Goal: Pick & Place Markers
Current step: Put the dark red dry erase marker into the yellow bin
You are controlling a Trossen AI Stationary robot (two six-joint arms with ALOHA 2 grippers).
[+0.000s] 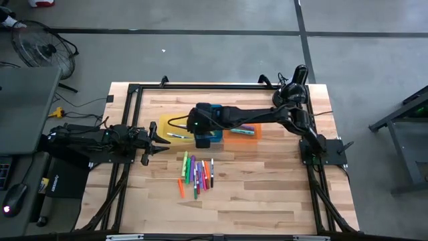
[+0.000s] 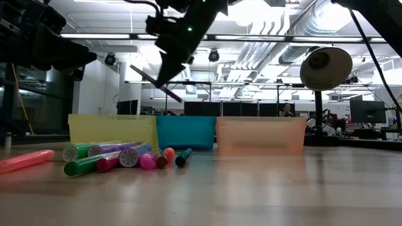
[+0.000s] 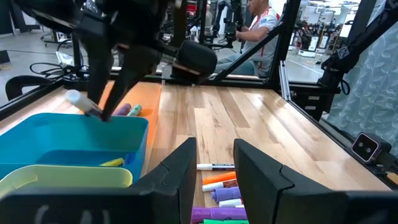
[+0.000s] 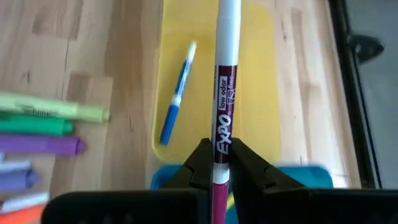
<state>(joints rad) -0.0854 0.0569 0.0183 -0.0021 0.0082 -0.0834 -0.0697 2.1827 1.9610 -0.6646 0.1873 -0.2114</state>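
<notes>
Overhead, table-level, 2 wrist views; trays [image 1: 207, 127] shared.

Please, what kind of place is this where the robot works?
Probably a robotics lab or open workshop. The low view shows bare ceiling ducts and rows of monitors behind the wooden table; the left wrist view shows a seated person among other equipment frames, and the floor is bare concrete.

arms: 2, black, jointed | right arm [image 1: 267, 115]: black cable | fingers [image 3: 180, 180]: flat, dark
</notes>
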